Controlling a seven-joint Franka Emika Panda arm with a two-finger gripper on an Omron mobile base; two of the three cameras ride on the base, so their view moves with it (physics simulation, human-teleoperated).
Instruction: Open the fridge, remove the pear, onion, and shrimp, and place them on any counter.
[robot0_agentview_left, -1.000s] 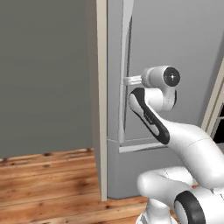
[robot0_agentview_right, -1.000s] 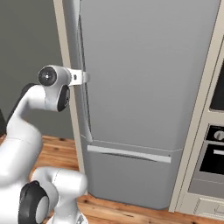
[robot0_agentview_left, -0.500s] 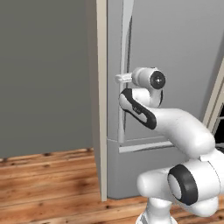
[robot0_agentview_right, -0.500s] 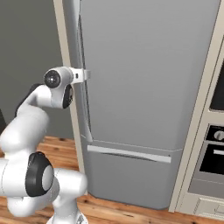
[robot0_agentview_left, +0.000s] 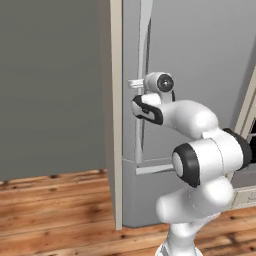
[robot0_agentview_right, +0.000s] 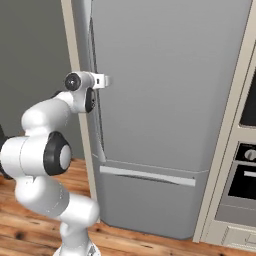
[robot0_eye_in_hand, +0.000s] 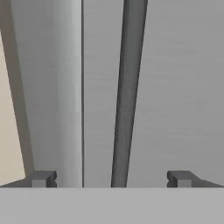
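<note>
The gripper stood fully open with nothing in it, its two dark fingertips spread wide at the bottom of the hand view. Between them, straight ahead and a little off the midline, ran the long door handle of the fridge. The handle's long axis was vertical, so it crossed the gap between the fingertips at right angles, which is the line-up a closing grip would need. It lay just beyond the tips and was not yet touched.

From the left base view the gripper was level with the middle of the handle, pointing at it from the front, with the hand close against the door. The right base view showed the same: the gripper just in front of the handle at the door's left edge.

The fridge door was shut, so the pear, onion and shrimp were presumably inside, hidden. The next move was likely a short push forward, then closing on the handle.
</note>
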